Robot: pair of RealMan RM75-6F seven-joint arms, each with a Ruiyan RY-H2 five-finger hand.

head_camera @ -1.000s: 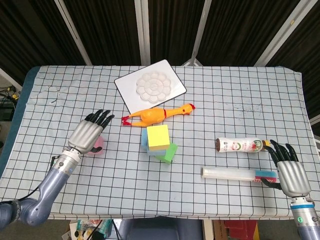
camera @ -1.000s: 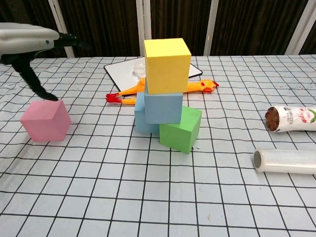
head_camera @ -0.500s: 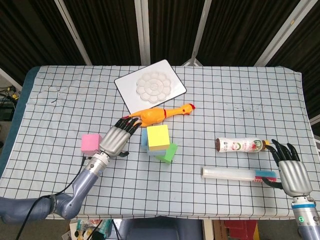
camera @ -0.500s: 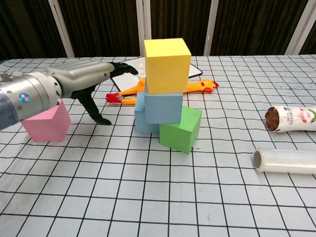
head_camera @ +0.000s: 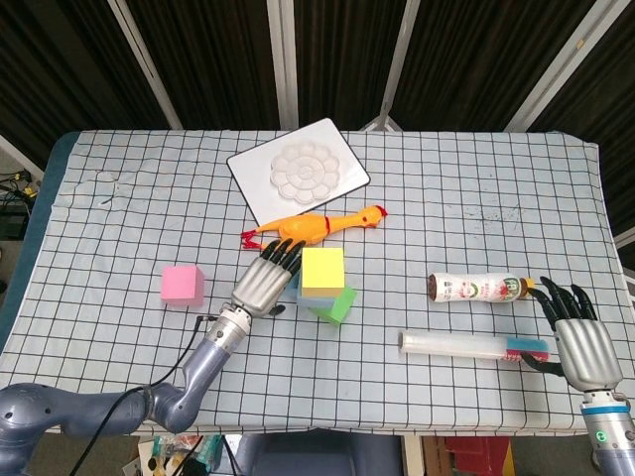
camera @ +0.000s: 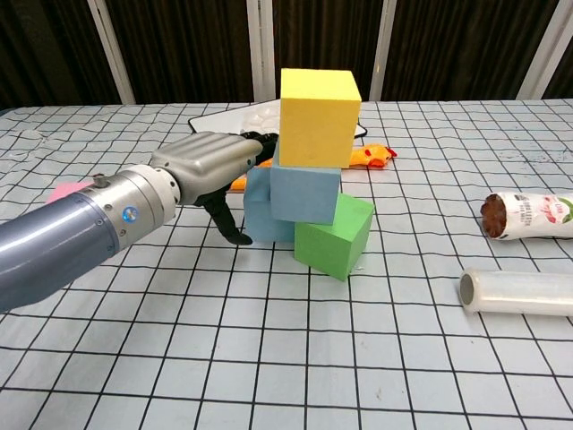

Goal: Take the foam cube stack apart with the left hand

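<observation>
A white cloth ruled in black squares [head_camera: 446, 198] was spread over the table [head_camera: 60, 149], with dark slatted panels seen behind it. Nearest the robot, the right hand [head_camera: 578, 334] was shown only in the head view, fingers spread and empty, at the near right edge; its fingertips lay just beside a clear roll [head_camera: 461, 345] [camera: 519, 292] with a blue and pink piece at its end, and near a capped bottle [head_camera: 476, 289] [camera: 530, 216] laid on its side. The left hand [head_camera: 266, 281] [camera: 208, 166] was seen in both views, fingers extended and holding nothing, its fingertips at the left side of the foam cube stack [head_camera: 319, 283] [camera: 315, 170]; actual contact could not be told.

The chest view showed what the head view hid: a yellow cube [camera: 320, 105] [head_camera: 322, 268] was set on a blue cube [camera: 303, 192], with a second blue cube [camera: 260, 210] behind and a green cube [camera: 333, 237] [head_camera: 334, 303] tilted at the lower right. From above, little but the yellow top and the green corner was visible.

Open cloth was left in front of the stack and to its right. A pink cube [head_camera: 184, 285] [camera: 67, 189] was seen well apart on the left, mostly covered by the forearm in the chest view. Just behind the stack a rubber chicken [head_camera: 313, 225] [camera: 369, 154] was laid, and beyond it a white palette on a tray [head_camera: 298, 175].
</observation>
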